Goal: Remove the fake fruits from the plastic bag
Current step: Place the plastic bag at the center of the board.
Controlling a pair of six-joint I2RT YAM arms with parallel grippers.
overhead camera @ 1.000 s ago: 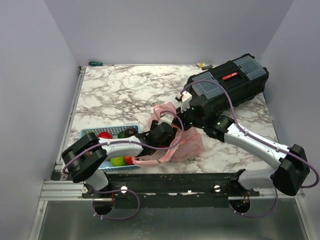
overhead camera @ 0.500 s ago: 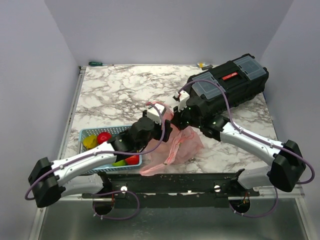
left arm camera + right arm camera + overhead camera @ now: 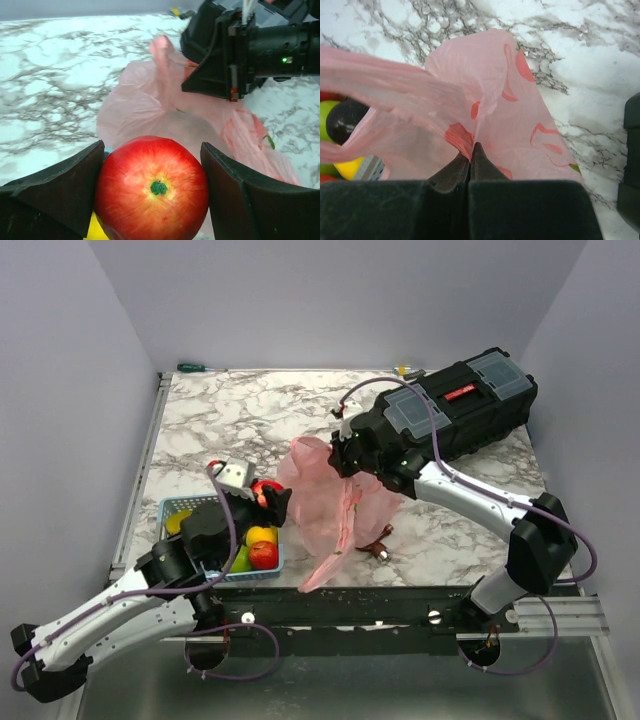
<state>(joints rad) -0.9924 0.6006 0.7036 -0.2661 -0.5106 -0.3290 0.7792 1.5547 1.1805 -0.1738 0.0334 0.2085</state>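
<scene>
My left gripper (image 3: 270, 494) is shut on a glossy red apple (image 3: 152, 187), which fills the space between both fingers (image 3: 55, 192); it holds the apple just above the right end of the blue basket (image 3: 176, 507). The pink plastic bag (image 3: 330, 505) hangs crumpled to its right, lifted at the top. My right gripper (image 3: 341, 456) is shut on a fold of the bag's upper edge (image 3: 470, 142) and holds it up. In the basket lie a yellow fruit (image 3: 260, 535), a red one (image 3: 264, 555) and a green one (image 3: 240, 561). What is inside the bag is hidden.
A large black toolbox (image 3: 455, 412) stands at the back right, right behind my right arm. A small dark brown piece (image 3: 378, 549) lies on the marble by the bag's lower right. A green-handled screwdriver (image 3: 196, 367) lies at the far edge. A dark avocado (image 3: 344, 122) shows in the basket.
My left gripper has drawn back left out of the bag with the red apple and now hangs over the basket. My right gripper has moved the bag's edge back.
</scene>
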